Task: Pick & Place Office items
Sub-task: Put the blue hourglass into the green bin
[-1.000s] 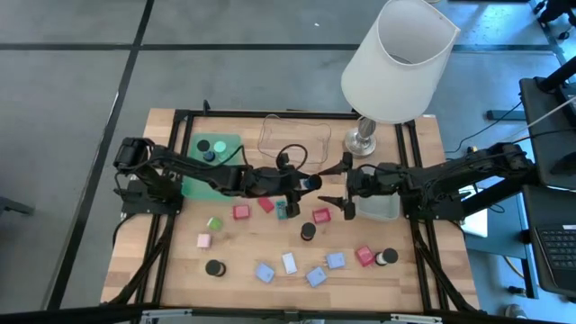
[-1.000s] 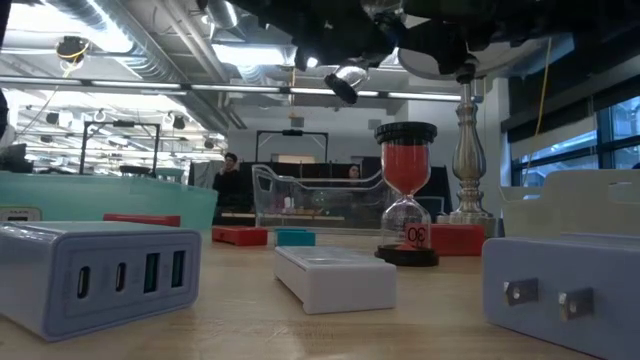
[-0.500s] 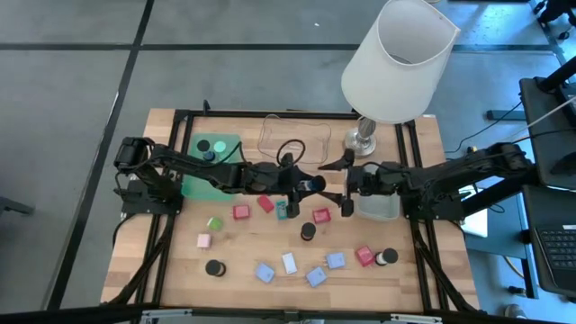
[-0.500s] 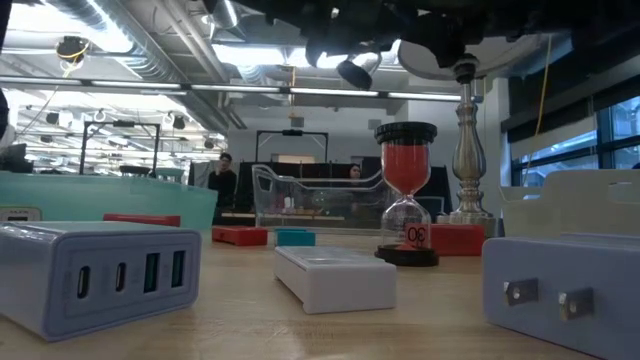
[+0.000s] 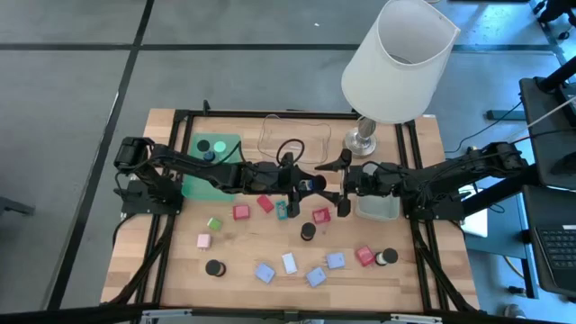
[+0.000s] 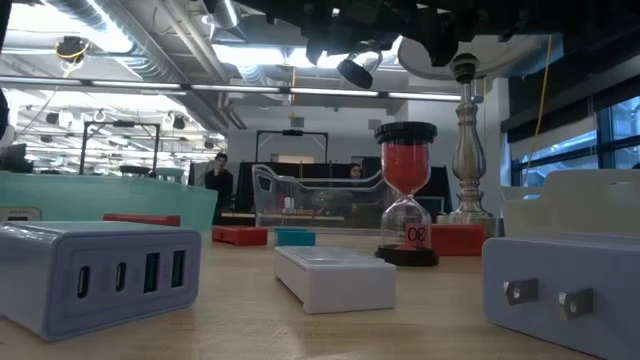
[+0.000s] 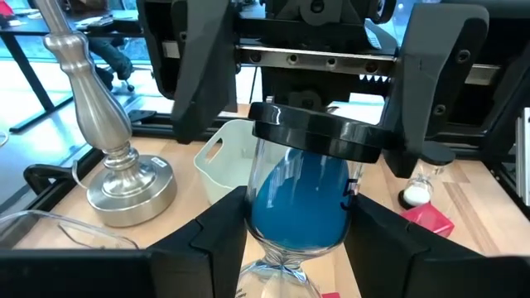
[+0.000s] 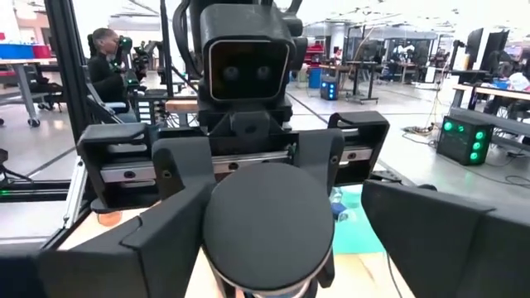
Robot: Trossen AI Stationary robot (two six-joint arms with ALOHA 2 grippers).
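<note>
1. The hourglass [image 7: 302, 186] held between the black grippers holds blue sand under a black cap.
2. A second hourglass [image 6: 406, 195] has red sand and black ends.
3. The lamp [image 5: 397, 58] has a white shade on a silver stem.
4. The far-left tray [image 5: 200, 181] is green.
5. The near blocks [image 5: 265, 272] are light blue; several others [image 5: 241, 212] are red.
6. The table [image 5: 171, 270] is pale wood.

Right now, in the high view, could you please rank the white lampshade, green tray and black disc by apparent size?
1. White lampshade, though it stands nearer the camera.
2. Green tray.
3. Black disc.
</note>
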